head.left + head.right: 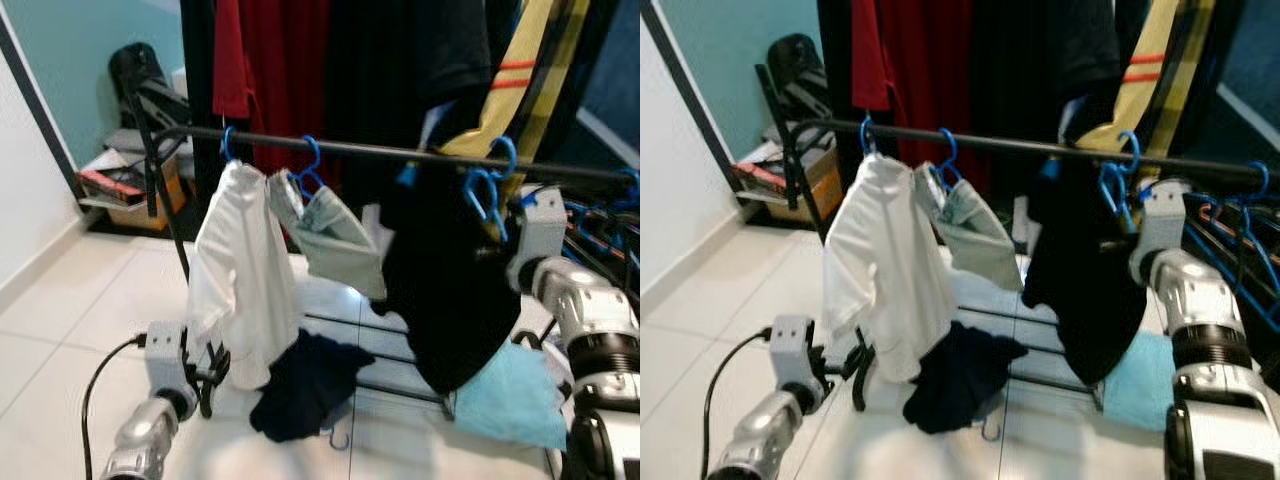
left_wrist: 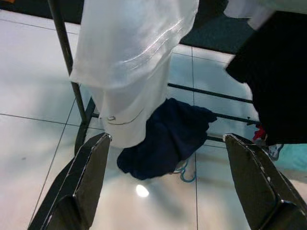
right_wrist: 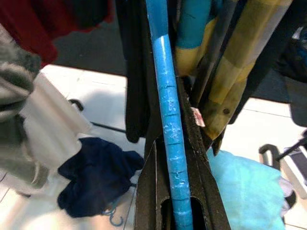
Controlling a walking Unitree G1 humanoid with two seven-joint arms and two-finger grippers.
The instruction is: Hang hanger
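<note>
Crowded rail (image 1: 400, 152); right gripper (image 3: 173, 158) clamps blue hanger (image 3: 168, 120); left gripper (image 2: 168, 177) wide, seemingly idle.

Home laundry corner, clothes rack (image 1: 400, 152) hung with garments, white tiled floor (image 1: 70, 310)

Glossy white tiled floor (image 1: 60, 300), teal painted wall (image 1: 80, 50), low cluttered shelf (image 1: 120, 185) in the corner.
</note>
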